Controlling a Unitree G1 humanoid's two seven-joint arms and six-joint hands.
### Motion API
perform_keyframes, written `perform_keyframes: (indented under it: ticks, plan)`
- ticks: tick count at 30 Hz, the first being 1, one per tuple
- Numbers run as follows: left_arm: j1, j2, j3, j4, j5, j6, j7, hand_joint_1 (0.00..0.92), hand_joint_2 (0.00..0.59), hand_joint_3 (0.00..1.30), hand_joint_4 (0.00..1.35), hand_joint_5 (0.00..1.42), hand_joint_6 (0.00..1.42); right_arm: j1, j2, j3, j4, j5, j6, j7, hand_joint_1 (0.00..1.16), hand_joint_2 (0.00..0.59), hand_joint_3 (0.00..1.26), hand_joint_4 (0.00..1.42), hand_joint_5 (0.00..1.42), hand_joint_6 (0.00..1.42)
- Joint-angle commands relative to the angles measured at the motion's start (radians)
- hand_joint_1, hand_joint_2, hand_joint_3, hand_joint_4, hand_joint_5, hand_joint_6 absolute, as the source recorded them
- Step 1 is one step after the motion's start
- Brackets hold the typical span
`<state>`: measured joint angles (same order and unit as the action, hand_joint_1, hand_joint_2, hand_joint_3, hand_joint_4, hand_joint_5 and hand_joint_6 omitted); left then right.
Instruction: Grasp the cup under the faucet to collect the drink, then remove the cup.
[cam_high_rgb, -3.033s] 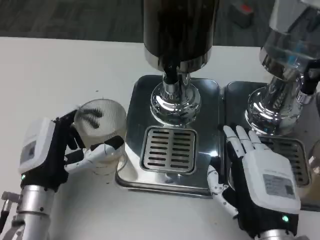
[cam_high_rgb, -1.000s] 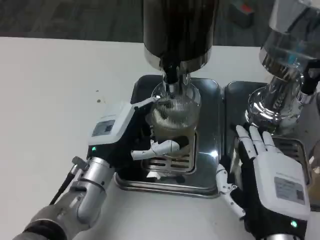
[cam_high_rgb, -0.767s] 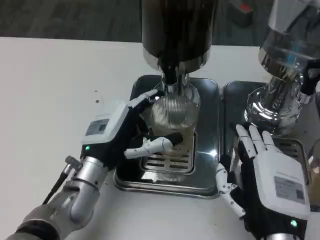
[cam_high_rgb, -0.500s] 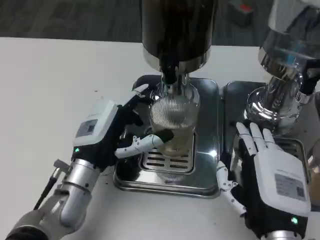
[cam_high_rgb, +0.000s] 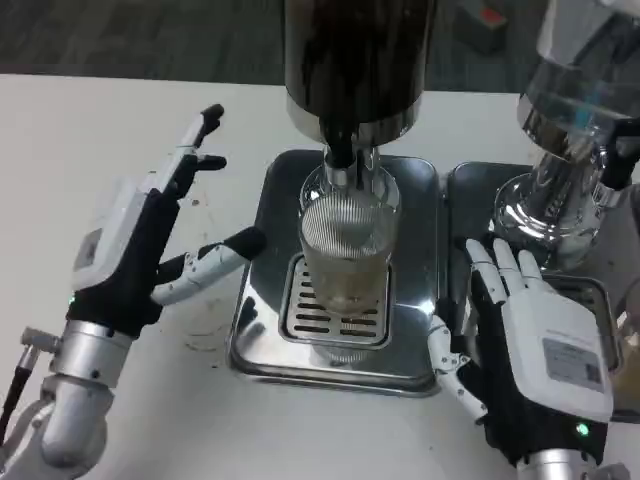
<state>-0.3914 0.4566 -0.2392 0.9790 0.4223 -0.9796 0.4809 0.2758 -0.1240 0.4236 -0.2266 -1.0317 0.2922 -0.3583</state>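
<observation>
Fingers (cam_high_rgb: 205, 262) of the left hand (cam_high_rgb: 135, 245) spread wide and holding nothing, just left of the cup (cam_high_rgb: 346, 250) and clear of its wall. Right hand (cam_high_rgb: 535, 350) likewise empty, fingers straight and slightly apart, hovering to the right of the cup above the steel tray edge. Cup itself standing upright on the slotted drip grate (cam_high_rgb: 335, 300), directly beneath the faucet (cam_high_rgb: 342, 150) of the dark dispenser (cam_high_rgb: 358, 60), with a pale drink apparently gathered in its lower part. Clear, ribbed, thin-walled and probably plastic: likely light even when partly full, springy under a squeeze, and possibly slick if wet. Best taken around the middle of the ribbed wall, thumb on one side and fingers opposite, with moderate pressure so the wall does not buckle and spill. Kept level on removal, drawn toward the robot to clear the spout. Second chrome dispenser (cam_high_rgb: 570, 150) standing further right of the cup, on its own tray atop the white table (cam_high_rgb: 100, 120).
</observation>
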Motion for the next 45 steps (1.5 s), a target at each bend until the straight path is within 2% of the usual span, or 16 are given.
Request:
perform_keyframes:
  ticks: [1,4,8,15,23,32,40,45]
  plan:
    - [0.042,0.022,0.048,-0.071,-0.155,-0.091,-0.197,0.000,0.041,0.00,0.00,0.14,0.10,-0.013,0.002,-0.002,0.021,0.016,-0.008,0.007,0.14,0.555,0.12,0.04,0.04,0.16]
    - [0.050,0.023,0.065,-0.120,-0.268,-0.116,-0.338,0.000,0.053,0.00,0.00,0.11,0.08,-0.018,-0.001,-0.002,0.024,0.019,-0.009,0.009,0.14,0.555,0.12,0.04,0.04,0.16]
    - [0.056,0.019,0.081,-0.206,-0.375,-0.104,-0.504,0.000,0.057,0.00,0.00,0.12,0.08,-0.024,-0.003,-0.004,0.028,0.025,-0.008,0.016,0.14,0.555,0.12,0.04,0.04,0.16]
    - [0.037,-0.013,0.086,-0.281,-0.457,-0.052,-0.696,0.000,0.064,0.00,0.00,0.13,0.10,-0.031,0.002,-0.004,0.031,0.025,-0.003,0.017,0.14,0.548,0.12,0.04,0.04,0.16]
    - [-0.005,-0.057,0.107,-0.297,-0.421,-0.036,-0.752,0.000,0.070,0.00,0.00,0.13,0.09,-0.025,0.015,-0.005,0.032,0.023,0.002,0.006,0.13,0.544,0.11,0.04,0.03,0.15]
    - [-0.050,-0.089,0.118,-0.285,-0.344,-0.043,-0.745,0.000,0.076,0.00,0.00,0.13,0.09,-0.014,0.035,-0.005,0.030,0.015,0.015,-0.011,0.13,0.542,0.11,0.04,0.03,0.15]
    - [-0.046,-0.092,0.110,-0.328,-0.300,-0.067,-0.747,0.000,0.083,0.02,0.00,0.15,0.12,-0.002,0.050,-0.003,0.026,0.013,0.025,-0.020,0.13,0.540,0.12,0.04,0.03,0.15]
    - [-0.013,-0.077,0.109,-0.395,-0.257,-0.083,-0.739,0.000,0.092,0.04,0.00,0.16,0.13,-0.002,0.052,-0.004,0.027,0.016,0.026,-0.021,0.13,0.539,0.12,0.05,0.03,0.15]
